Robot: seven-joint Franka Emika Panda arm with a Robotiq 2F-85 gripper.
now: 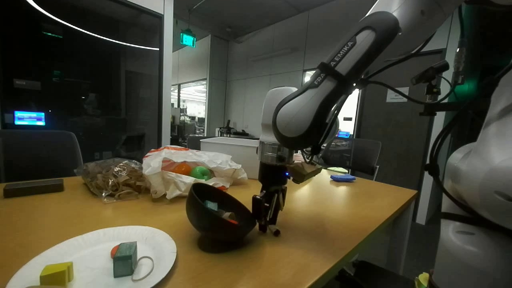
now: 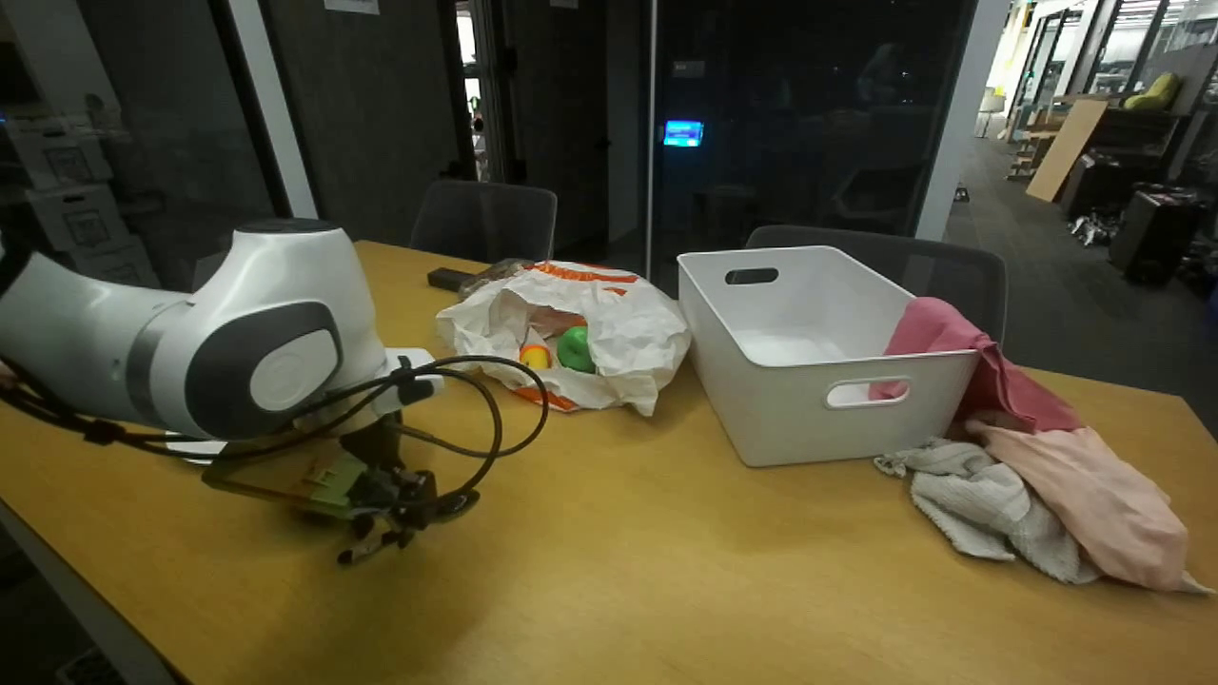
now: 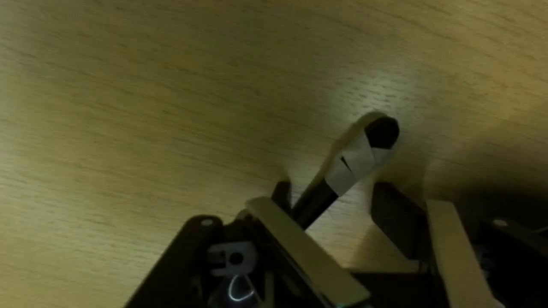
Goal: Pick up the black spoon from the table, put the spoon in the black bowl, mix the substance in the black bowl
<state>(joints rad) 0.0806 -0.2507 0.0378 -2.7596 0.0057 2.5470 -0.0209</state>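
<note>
The black spoon (image 3: pixel 317 203) lies on the table (image 3: pixel 128 107). Its black handle, with grey tape near the end, shows in the wrist view; the rest is hidden under the left-hand finger. My gripper (image 3: pixel 332 192) is open, pointing down, fingertips close to the tabletop. The handle runs between the fingers, nearer the left-hand one. In an exterior view, the handle's taped end (image 1: pixel 275 231) pokes out beside the gripper (image 1: pixel 269 226). The black bowl (image 1: pixel 212 228) stands right beside the gripper, its opening slanted. The substance (image 1: pixel 230 218) inside shows reddish bits and a blue-green piece.
A white plate (image 1: pixel 160 248) with a yellow block (image 1: pixel 56 274) and a grey-green block (image 1: pixel 125 260) is near the bowl. Behind stand a white plastic bag (image 1: pixel 160 164), a clear bag (image 1: pixel 116 180) and a white bin (image 2: pixel 809 409) with cloths (image 2: pixel 1085 485) beside it.
</note>
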